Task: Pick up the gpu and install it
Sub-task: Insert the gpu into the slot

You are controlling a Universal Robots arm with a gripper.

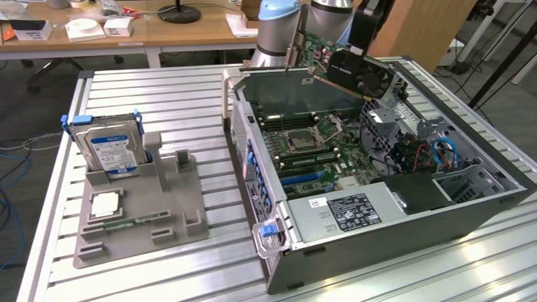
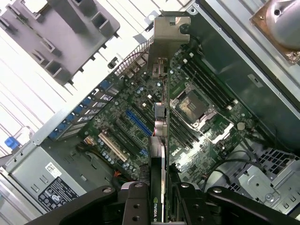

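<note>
Already lifted, the gpu [image 1: 346,61] hung on edge above the open case [image 1: 394,248], pinched between the fingers [image 2: 138,206]. The carry seemed underway; seating it would need its edge squared over the blue slot [image 2: 139,121].

gpu [image 2: 160,126] clamped edge-on in jaws, hanging above mobo [image 2: 136,98] inside open case [image 2: 243,70]

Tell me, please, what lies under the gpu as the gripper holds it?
Under the gpu, clamped edge-on in the gripper, lies the motherboard: a blue slot to one side, the processor socket to the other. The strip of board behind the card's edge is covered.
</note>
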